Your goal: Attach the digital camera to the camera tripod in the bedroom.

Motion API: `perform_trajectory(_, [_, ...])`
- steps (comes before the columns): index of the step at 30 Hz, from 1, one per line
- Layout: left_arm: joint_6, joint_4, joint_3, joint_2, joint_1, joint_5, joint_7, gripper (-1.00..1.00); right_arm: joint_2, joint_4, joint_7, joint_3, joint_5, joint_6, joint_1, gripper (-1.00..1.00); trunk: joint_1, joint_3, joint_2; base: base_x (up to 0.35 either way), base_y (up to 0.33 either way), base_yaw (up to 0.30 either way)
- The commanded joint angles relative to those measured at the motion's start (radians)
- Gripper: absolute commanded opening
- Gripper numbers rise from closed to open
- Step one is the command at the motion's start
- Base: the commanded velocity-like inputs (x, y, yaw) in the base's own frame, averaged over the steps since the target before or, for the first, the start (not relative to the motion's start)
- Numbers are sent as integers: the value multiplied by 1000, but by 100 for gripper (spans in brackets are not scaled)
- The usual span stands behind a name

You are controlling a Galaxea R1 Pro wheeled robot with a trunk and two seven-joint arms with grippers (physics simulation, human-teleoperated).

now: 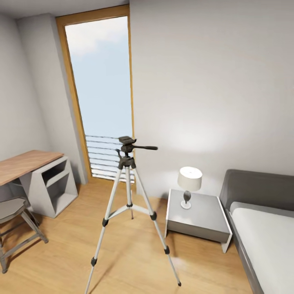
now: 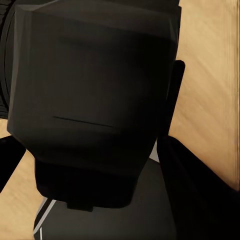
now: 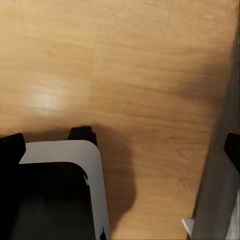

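**Camera in my left grip, tripod straight ahead**

My left gripper (image 2: 100, 145) looks closed on the digital camera (image 2: 95, 100): its dark body bulks large right before my left wrist lens, with a black finger (image 2: 175, 100) pressed along one side. I cannot see the other finger clearly, so I judge the hold from that contact alone. Beneath it lies the wood floor (image 2: 210, 75).

My right wrist looks down at bare planks and part of my own white-and-black base (image 3: 65, 190); whether that gripper is wide or narrow I cannot tell.

Ahead, from my head, the camera tripod (image 1: 128, 192) stands on the plank floor before the tall window (image 1: 102, 81), legs spread, black head on top, pan handle (image 1: 145, 147) pointing toward the nightstand side. The nightstand (image 1: 200, 220) with its lamp (image 1: 189, 181) sits near the right leg, the bed (image 1: 261, 228) beyond it. A desk (image 1: 28, 163) and a stool (image 1: 14, 212) stand to the left.

The step in hand, as I judge it, is the approach. I should come in square to the tripod, keep my base off the spread feet, raise the camera above the head plate, then lower it level, well away from the handle.
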Motion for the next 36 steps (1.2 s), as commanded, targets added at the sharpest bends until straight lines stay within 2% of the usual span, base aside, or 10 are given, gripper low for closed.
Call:
perform_trajectory(1, [0,0,-8,0,-1,7,2,-100,0,3,5,2,-10,-2,-2,100,1,-1,-1,246,-234,0])
perform_trajectory(9, [0,0,-8,2,-1,8,2,-100,3,3,4,3,-10,0,-2,100,1,-1,-1,249,-233,28])
perform_trajectory(18, [-1,0,-7,2,-1,9,2,-100,2,3,-2,3,-10,-2,-2,100,1,-1,-1,246,-206,227])
perform_trajectory(25, [-1,0,-7,3,-1,11,3,-100,2,3,-2,3,-10,-2,-2,100,1,-1,-1,180,-65,268])
perform_trajectory(36, [-3,0,-7,4,-1,15,4,-100,2,3,-2,3,-10,-2,-2,100,1,-1,-1,36,-8,272])
